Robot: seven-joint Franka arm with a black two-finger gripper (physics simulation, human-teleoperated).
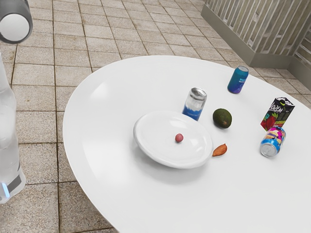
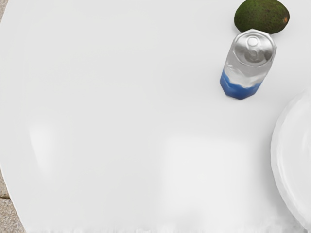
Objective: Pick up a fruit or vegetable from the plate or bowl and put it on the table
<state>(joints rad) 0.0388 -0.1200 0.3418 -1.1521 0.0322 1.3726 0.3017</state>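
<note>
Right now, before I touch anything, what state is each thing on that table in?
Plate: loaded
Red fruit: on the plate
Silver-blue can: upright
Teal can: upright
Patterned can: on its side
Carton: upright
Avocado: whole, off the plate

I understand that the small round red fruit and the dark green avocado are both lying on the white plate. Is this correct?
Not quite: the dark green avocado lies on the table, off the white plate, as the exterior view shows. The small round red fruit is indeed on the plate.
</note>
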